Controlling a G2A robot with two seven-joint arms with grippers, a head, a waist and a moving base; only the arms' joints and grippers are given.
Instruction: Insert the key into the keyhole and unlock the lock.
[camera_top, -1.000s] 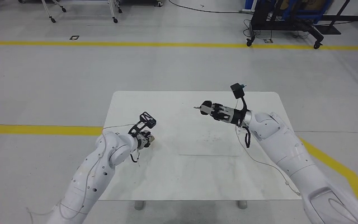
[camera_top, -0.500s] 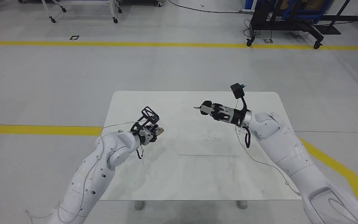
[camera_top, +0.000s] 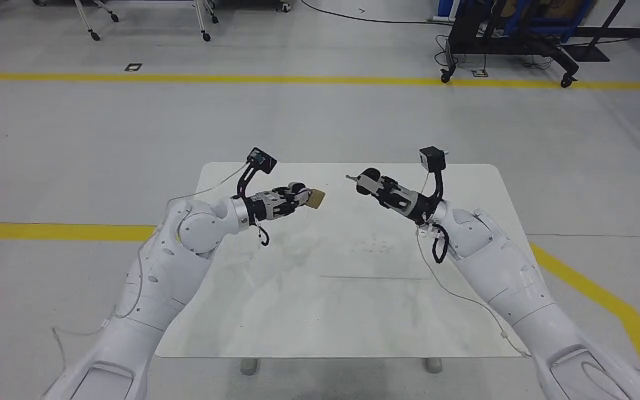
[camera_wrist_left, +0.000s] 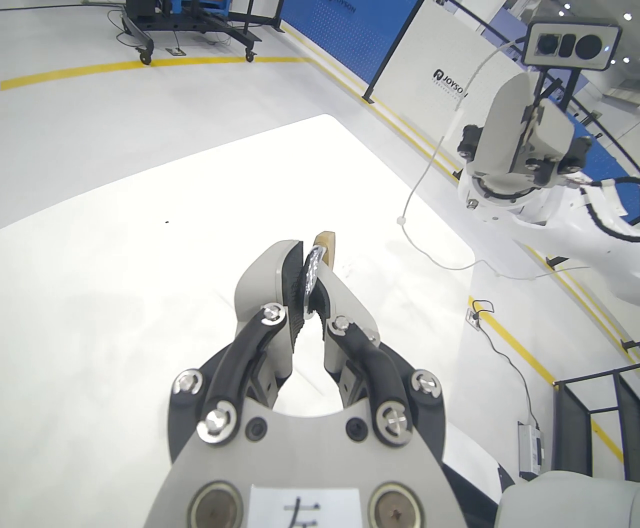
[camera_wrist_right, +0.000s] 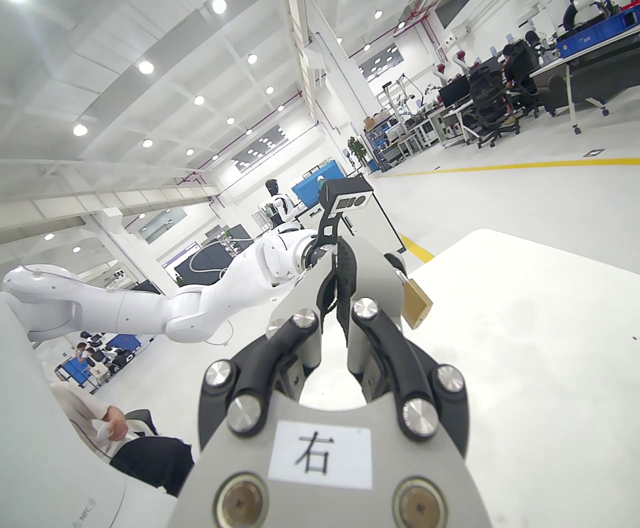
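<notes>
left gripper (camera_top: 302, 195) held above the far middle of the white table (camera_top: 340, 300), fingers clamped on the metal shackle (camera_wrist_left: 312, 267) of the brass lock (camera_top: 315, 199), lock body sticking out toward the right. right gripper (camera_top: 361, 180) just right of it and slightly farther, fingers pressed together on the small key (camera_top: 351, 178), tip pointing left toward the lock. key and lock near, not touching, both off the table

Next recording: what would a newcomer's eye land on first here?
The brass padlock, held above the white table in the left gripper's shut fingers. Facing it across a small gap, the right gripper holds the key, its tip pointing toward the padlock and not yet inserted.
</notes>
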